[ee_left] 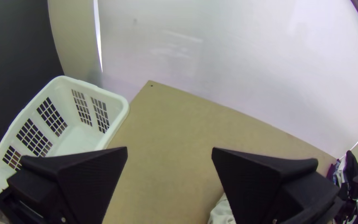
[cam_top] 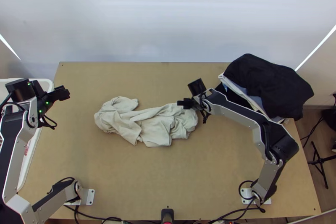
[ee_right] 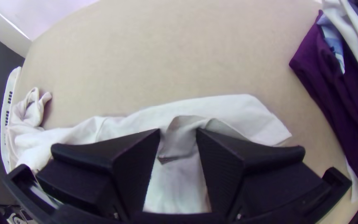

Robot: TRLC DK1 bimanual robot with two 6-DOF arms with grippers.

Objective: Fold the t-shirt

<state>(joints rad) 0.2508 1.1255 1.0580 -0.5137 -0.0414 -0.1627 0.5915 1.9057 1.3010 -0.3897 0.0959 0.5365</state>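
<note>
Open at the right gripper [ee_right: 179,132], around a raised fold [ee_right: 180,143] of bunched t-shirt [cam_top: 156,125], probably for spreading; wide open at the left gripper [ee_left: 170,150], near the basket [ee_left: 123,108].

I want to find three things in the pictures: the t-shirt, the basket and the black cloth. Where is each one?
T-shirt [cam_top: 157,130]: top view, on its crumpled middle part.
Basket [ee_left: 124,109]: left wrist view, on its rim.
Black cloth [cam_top: 269,85]: top view, on its upper surface.
</note>
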